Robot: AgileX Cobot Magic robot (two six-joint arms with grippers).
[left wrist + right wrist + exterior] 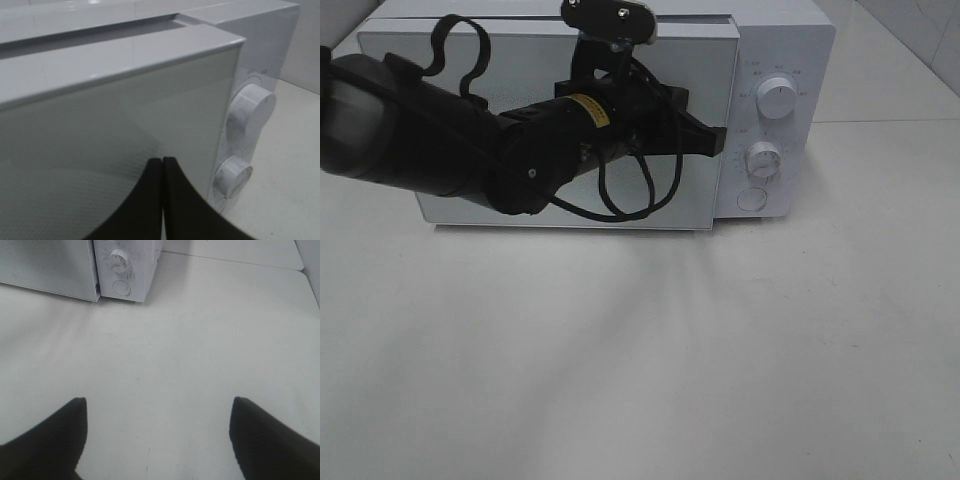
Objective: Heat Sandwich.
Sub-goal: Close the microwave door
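Partly, left tool [715, 140] hides microwave door [705, 70].

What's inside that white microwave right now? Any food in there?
Nothing inside shows. The microwave has its door across the front, and the grey glass gives no view in. The left pincer, shut, is in front of the door. Whether food is inside cannot be told.

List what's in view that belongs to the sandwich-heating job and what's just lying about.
Job: white box microwave, its two round white dials, shut black left gripper at its grey door. Sandwich not in view.
Idle: open black right gripper over white table.
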